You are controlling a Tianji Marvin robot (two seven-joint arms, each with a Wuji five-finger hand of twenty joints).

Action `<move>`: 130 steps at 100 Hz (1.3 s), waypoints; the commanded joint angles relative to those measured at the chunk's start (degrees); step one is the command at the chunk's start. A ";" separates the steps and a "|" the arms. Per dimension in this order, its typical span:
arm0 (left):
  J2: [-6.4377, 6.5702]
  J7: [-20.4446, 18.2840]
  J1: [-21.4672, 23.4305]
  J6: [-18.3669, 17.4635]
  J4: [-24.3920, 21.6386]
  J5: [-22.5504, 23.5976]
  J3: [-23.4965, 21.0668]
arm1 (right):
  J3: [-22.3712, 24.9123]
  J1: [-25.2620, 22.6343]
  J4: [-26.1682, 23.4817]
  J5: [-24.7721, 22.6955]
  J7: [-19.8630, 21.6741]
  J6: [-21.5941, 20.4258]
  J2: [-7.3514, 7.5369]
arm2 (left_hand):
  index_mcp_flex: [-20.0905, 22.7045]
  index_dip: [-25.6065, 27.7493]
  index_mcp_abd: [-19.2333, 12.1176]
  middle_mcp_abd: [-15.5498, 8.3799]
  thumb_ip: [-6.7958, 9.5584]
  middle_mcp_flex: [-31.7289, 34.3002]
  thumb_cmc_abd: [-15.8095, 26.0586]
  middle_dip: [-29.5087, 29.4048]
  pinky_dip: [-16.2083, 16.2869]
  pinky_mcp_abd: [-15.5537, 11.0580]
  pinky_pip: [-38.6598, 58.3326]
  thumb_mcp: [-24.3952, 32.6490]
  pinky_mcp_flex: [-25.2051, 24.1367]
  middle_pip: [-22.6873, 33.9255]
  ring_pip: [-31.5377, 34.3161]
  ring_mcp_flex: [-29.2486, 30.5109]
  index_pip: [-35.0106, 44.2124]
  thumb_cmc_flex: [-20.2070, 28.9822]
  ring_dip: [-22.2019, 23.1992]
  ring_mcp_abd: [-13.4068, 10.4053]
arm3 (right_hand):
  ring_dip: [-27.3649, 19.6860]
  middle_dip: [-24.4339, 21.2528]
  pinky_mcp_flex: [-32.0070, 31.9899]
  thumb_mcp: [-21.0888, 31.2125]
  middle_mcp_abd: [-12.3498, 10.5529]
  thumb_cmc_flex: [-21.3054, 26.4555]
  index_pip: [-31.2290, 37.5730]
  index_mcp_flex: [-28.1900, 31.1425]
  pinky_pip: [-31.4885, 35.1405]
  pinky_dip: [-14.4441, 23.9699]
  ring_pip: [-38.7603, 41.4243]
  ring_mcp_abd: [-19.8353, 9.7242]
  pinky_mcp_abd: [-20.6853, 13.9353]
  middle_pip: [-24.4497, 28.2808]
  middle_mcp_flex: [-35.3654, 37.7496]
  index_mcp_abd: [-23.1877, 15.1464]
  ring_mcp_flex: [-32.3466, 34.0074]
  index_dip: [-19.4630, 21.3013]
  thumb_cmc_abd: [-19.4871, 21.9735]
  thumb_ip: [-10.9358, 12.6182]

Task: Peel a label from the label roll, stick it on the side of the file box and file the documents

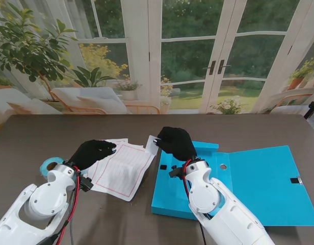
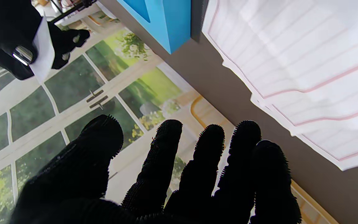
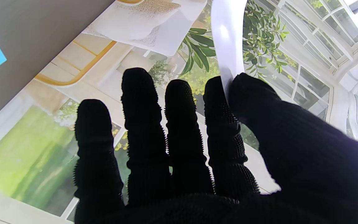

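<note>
- Our right hand (image 1: pixel 176 143) pinches the white label (image 1: pixel 152 145) between thumb and forefinger, raised over the left end of the open blue box (image 1: pixel 259 178).
- Our left hand (image 1: pixel 93 152), fingers spread and holding nothing, hovers over the papers (image 1: pixel 124 171).
- The roll (image 1: pixel 49 166) lies left of our left wrist.
</note>
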 commanded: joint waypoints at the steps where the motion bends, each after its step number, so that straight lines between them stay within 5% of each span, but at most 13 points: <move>1: -0.80 -1.24 -0.49 -0.23 0.24 -0.81 0.80 | 0.33 -0.70 -1.88 -0.16 0.78 0.74 -0.16 | -0.20 -0.43 -1.52 0.50 0.11 -1.64 2.04 -0.70 1.16 -0.67 -1.07 -1.52 -1.78 -0.81 -0.89 -1.21 -1.09 -0.14 -0.59 1.40 | 0.17 -0.62 -7.38 1.58 0.19 4.23 5.31 1.56 1.97 -0.87 0.61 -0.12 0.03 0.95 -0.39 -5.12 2.33 2.06 2.96 1.40; 74: -1.27 -0.86 -3.42 -1.70 2.10 -4.35 6.96 | -0.79 -0.33 -3.19 -1.00 2.28 4.03 0.17 | -2.54 -1.25 -0.74 1.47 0.14 -2.32 1.56 -0.67 1.89 -0.65 -1.79 -1.29 -2.95 -0.95 -1.27 -2.08 -2.50 -0.72 -0.34 2.25 | 0.13 -0.34 -7.42 2.64 0.25 4.87 5.33 1.62 2.09 -1.05 0.64 -0.05 0.18 0.35 -0.01 -5.15 2.38 1.95 -0.21 6.59; 130: -0.63 -4.37 -3.20 -1.71 -0.40 -6.65 8.03 | -2.57 0.82 -1.77 0.45 2.09 4.43 -0.55 | -5.54 -3.46 -2.36 1.93 -0.14 -4.97 3.68 0.79 3.02 -1.96 -2.59 -10.26 -5.20 -0.77 -1.62 -4.34 -4.78 -7.46 0.40 1.99 | 0.12 -0.03 -7.55 3.37 0.37 4.97 5.33 1.66 2.13 -1.14 0.66 0.00 0.17 -0.07 0.17 -5.01 2.34 1.90 -1.38 8.63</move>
